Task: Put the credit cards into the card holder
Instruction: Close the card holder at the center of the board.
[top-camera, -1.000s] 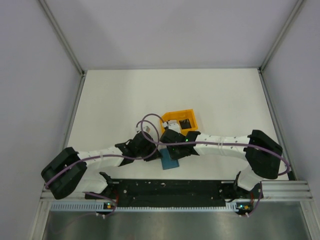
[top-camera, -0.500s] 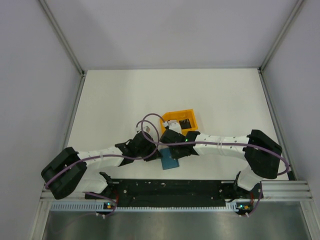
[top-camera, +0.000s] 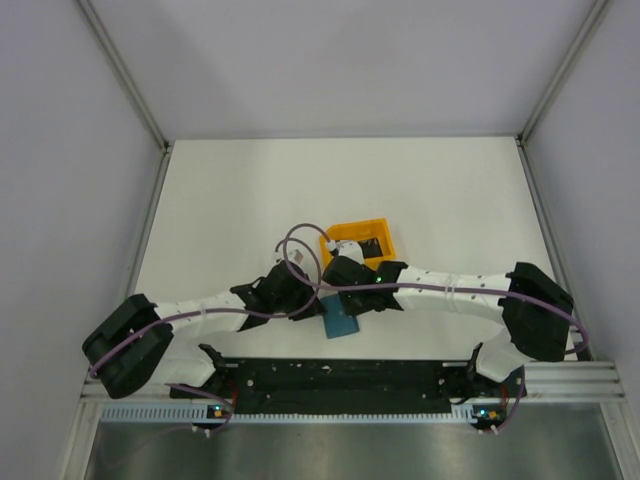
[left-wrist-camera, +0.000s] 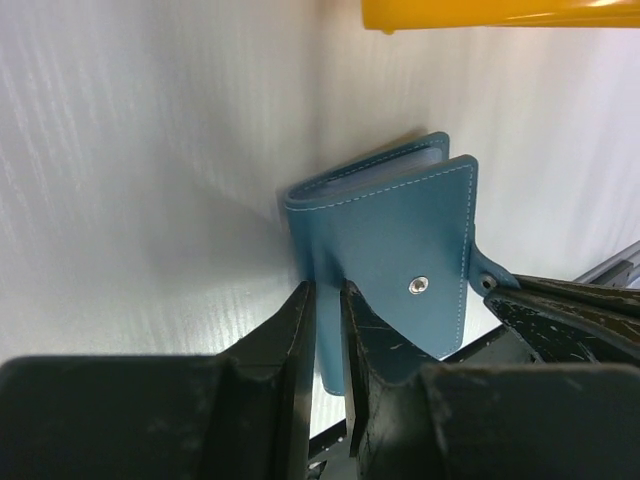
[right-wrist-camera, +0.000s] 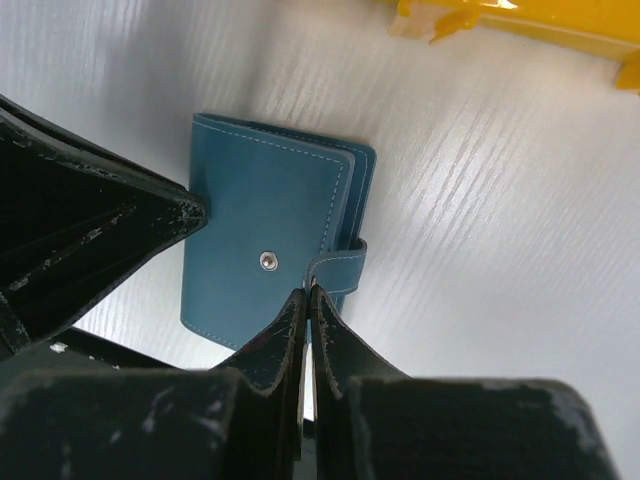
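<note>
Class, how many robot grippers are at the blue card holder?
2. The left gripper is at one long edge of the card holder. The right gripper is at the closing strap on the opposite edge. Neither is hidden.

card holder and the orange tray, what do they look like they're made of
The card holder: probably leather or faux leather, matte teal, with pale stitching along the edges and a metal snap. The orange tray: likely moulded plastic, smooth and glossy, judging by the sheen on its rim.
</note>
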